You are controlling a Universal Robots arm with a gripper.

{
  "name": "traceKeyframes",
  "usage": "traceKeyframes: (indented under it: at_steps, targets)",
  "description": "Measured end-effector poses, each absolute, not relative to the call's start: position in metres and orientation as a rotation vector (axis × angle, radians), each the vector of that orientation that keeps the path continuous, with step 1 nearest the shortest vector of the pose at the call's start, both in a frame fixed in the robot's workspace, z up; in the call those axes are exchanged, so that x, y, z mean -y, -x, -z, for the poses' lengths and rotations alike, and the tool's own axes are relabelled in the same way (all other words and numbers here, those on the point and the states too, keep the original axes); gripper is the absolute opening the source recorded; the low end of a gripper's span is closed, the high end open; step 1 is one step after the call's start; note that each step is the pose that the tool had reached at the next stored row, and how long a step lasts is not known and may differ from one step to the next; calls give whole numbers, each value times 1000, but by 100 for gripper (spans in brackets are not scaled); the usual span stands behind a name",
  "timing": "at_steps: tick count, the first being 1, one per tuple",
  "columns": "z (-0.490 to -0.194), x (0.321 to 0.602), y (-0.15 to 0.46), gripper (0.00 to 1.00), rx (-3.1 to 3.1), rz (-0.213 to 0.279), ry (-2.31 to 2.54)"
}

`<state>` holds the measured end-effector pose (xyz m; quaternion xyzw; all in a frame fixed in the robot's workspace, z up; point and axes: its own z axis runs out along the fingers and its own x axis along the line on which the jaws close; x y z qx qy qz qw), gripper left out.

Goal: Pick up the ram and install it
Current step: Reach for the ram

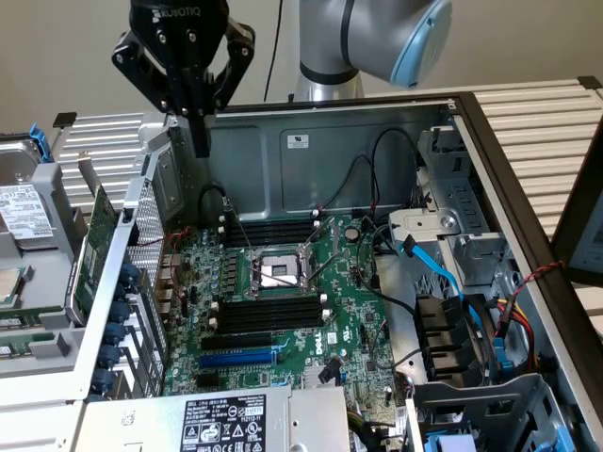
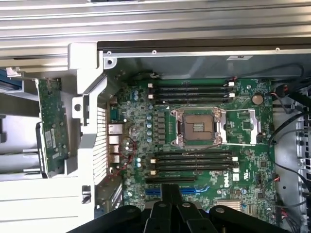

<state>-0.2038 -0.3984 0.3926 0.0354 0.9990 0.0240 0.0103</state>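
Spotting, ext. view: gripper (image 1: 202,149) high over chassis (image 1: 311,160) rear wall, fingers (image 1: 200,122) clenched on nothing; ram (image 1: 94,250) in grey holders outside, the exterior view's left, prob. for easy reach. Wrist view: expansion card leaning by chassis wall; black slots (image 2: 194,160) seemingly bare, ready for the ram.

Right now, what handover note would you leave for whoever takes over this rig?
Gripper: shut, empty, hanging above the case wall at the exterior view's left.
Ram: seemingly the thin green sticks in the grey holders at the exterior view's far left, untouched.
Black slots on the motherboard: all look empty.
Done: nothing visible. Left: pick-up and install.
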Motion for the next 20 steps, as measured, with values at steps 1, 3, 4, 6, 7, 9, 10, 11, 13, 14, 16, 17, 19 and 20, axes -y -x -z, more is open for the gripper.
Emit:
traceKeyframes:
  at_steps: [1,3,4,6,7,9,10,11,13,14,16,17,19,20]
  targets:
    - [-393,398,208,11,-3118,-75,-110]
    - [-393,398,217,11,-3118,-75,-110]
    - [-393,398,222,11,-3118,-75,-110]
    - [-393,398,231,11,-3118,-75,-110]
    - [-393,398,236,11,-3118,-75,-110]
    - [-393,398,245,11,-3118,-75,-111]
    - [-393,398,249,11,-3118,-75,-110]
    - [-393,398,254,11,-3118,-75,-110]
    - [-393,397,263,11,-3118,-75,-110]
    - [-393,397,267,11,-3118,-75,-111]
    - [-393,397,276,11,-3118,-75,-110]
    - [-393,397,281,11,-3118,-76,-110]
    - [-393,397,290,11,-3118,-76,-110]
    - [-393,397,295,11,-3118,-76,-111]
